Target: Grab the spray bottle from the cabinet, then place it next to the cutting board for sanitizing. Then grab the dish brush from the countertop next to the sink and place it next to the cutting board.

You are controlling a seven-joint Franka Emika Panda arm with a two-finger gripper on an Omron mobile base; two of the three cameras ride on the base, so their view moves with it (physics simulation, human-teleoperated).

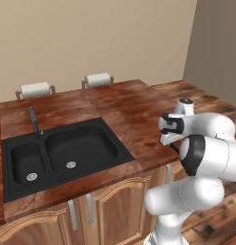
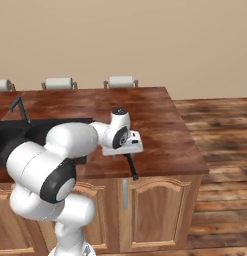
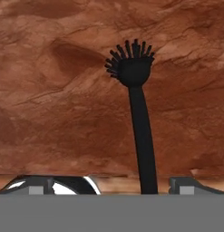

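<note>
Arm bent forward and low; gripper (image 3: 111, 183) points downward, jaws spread wide

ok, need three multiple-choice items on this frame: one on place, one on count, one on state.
1. Where does the brush lie?
A. in the sink
B. on the countertop, right of the sink
C. on the floor

2. How many paper-towel rolls show in the right base view?
A. one
B. three
C. five

3. The hand is:
A. open over the brush
B. shut on the brush
C. holding a bottle

Key: 1 B, handle runs to the counter's front edge; 2 B, three rolls along the back; 3 A, fingertips stand apart either side of the handle.
</note>
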